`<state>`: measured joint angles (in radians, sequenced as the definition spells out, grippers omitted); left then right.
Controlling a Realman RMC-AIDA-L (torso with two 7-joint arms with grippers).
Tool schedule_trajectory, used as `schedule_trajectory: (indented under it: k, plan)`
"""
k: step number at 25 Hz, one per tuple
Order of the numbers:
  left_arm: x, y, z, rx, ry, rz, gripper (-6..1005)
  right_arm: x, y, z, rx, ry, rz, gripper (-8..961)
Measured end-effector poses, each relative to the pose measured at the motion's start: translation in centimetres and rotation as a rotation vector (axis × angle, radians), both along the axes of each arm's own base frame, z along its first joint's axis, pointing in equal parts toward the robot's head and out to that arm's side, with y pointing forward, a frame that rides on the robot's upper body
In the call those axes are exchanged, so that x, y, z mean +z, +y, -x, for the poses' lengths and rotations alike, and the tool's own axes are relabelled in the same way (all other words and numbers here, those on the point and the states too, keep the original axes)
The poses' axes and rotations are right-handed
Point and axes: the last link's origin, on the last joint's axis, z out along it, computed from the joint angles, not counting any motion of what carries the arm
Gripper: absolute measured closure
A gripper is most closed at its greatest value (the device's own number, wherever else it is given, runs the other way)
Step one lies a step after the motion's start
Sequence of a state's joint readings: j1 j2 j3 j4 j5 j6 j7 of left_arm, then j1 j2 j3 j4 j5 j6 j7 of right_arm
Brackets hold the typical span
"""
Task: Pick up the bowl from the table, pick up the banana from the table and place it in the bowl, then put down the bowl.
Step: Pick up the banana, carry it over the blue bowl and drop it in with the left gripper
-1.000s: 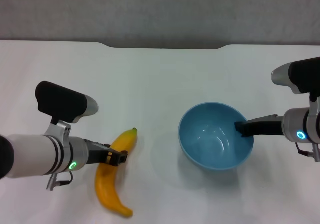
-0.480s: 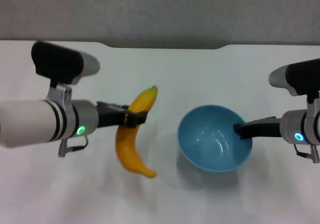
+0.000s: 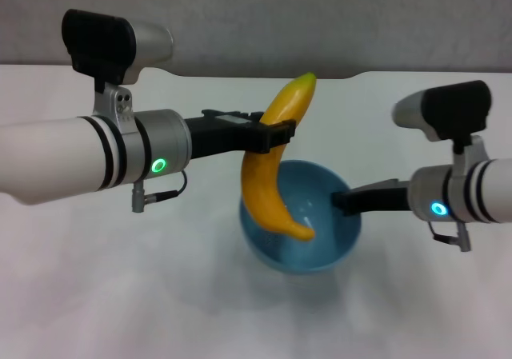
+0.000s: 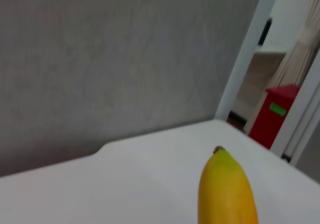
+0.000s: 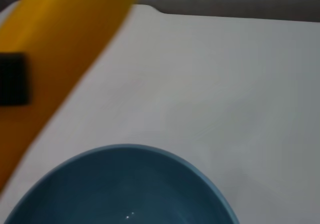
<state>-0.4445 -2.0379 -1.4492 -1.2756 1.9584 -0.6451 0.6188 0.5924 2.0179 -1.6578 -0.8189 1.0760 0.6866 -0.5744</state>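
Observation:
My left gripper is shut on the banana, holding it in the air near its upper third. The yellow-orange fruit hangs nearly upright, its lower end dipping over the inside of the light-blue bowl. My right gripper is shut on the bowl's right rim and holds it above the white table. In the left wrist view only the banana's tip shows. The right wrist view shows the bowl's rim with the banana close over it.
The table's far edge has a shallow notch in front of a grey wall. Through the left wrist view a red bin stands beyond the table by a doorway.
My left arm has lifted the banana off the table and carried it right, over the bowl. My right arm has shifted the bowl left.

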Motion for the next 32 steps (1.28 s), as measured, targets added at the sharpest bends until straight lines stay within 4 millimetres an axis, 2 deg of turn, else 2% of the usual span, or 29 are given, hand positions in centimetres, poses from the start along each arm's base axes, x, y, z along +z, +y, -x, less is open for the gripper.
schedule_trajectory:
  k: [7, 13, 31, 32]
  plan:
    - [-0.3, 0.1, -0.7, -0.043, -0.019, -0.041, 495, -0.8, 0.4, 2.3, 0.041, 0.034, 0.023, 898]
    - [-0.7, 0.3, 0.2, -0.033, 0.004, -0.060, 494, -1.2, 0.8, 3.7, 0.074, 0.031, 0.037, 897]
    - [-1.2, 0.3, 1.9, -0.046, 0.070, -0.060, 492, -1.1, 1.2, 4.2, 0.085, 0.032, 0.031, 893]
    - [-1.3, 0.3, 1.9, -0.045, 0.070, -0.059, 459, -1.0, 1.2, 4.2, 0.085, 0.032, 0.031, 893]
